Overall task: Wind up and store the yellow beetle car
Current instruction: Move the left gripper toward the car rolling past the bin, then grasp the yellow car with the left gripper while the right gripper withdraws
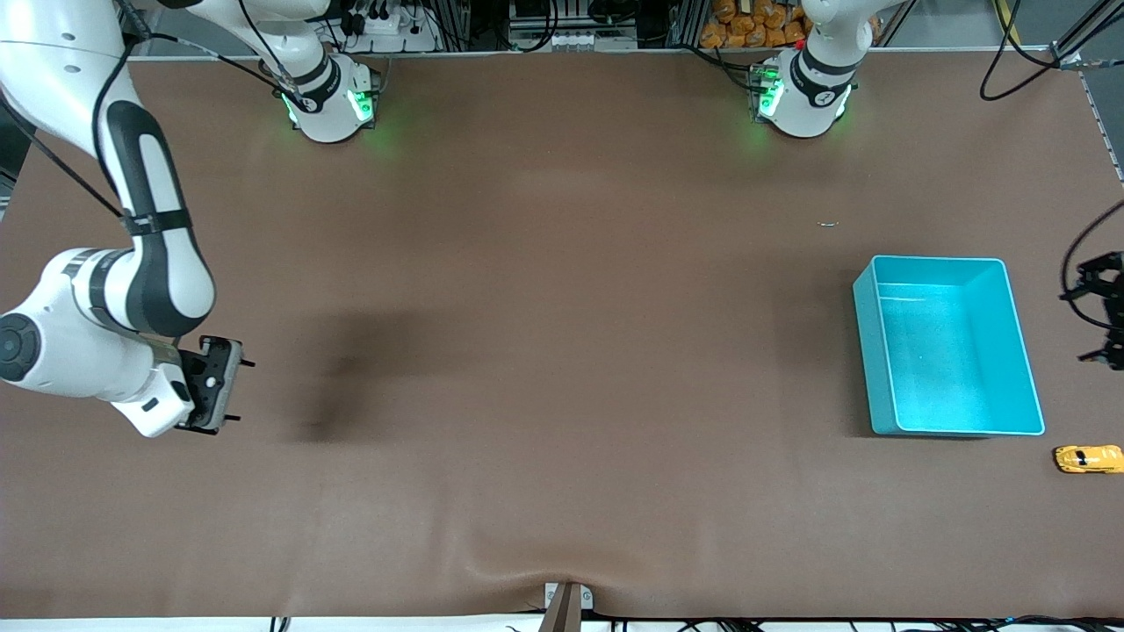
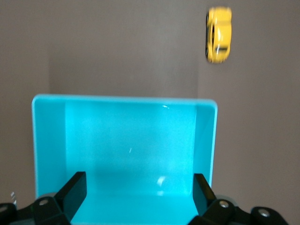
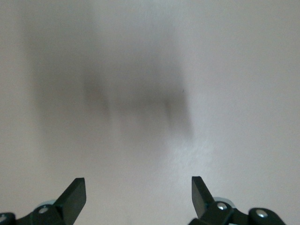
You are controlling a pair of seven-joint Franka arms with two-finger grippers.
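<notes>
On the brown table [image 1: 544, 351], toward the left arm's end, sits the teal bin [image 1: 953, 421], its open top showing nothing inside but its own bright floor. Just beside the bin's corner nearest the front camera, and a little nearer that camera than the bin, the yellow car [image 1: 1087, 458] rests on the cloth, apart from the bin wall and touched by nothing (it lies at the very edge of the front view, partly cut off). Up over the table edge beside the bin hangs the left gripper [image 1: 1108, 316], only partly in the front view; its wrist view looks down across the bin [image 2: 124, 140] toward the car [image 2: 219, 35], and the two dark fingers [image 2: 72, 190] stand wide apart with nothing between them. At the right arm's end, well apart from bin and car, the right gripper [image 1: 230, 386] hovers over bare cloth, a soft dark shadow spread on the table beside it. Its wrist view shows the fingers [image 3: 75, 194] spread just as wide, holding nothing, with only blurred tabletop [image 3: 150, 93] under them. A small pale speck [image 1: 827, 224] lies on the cloth between the bin and the left arm's base.
</notes>
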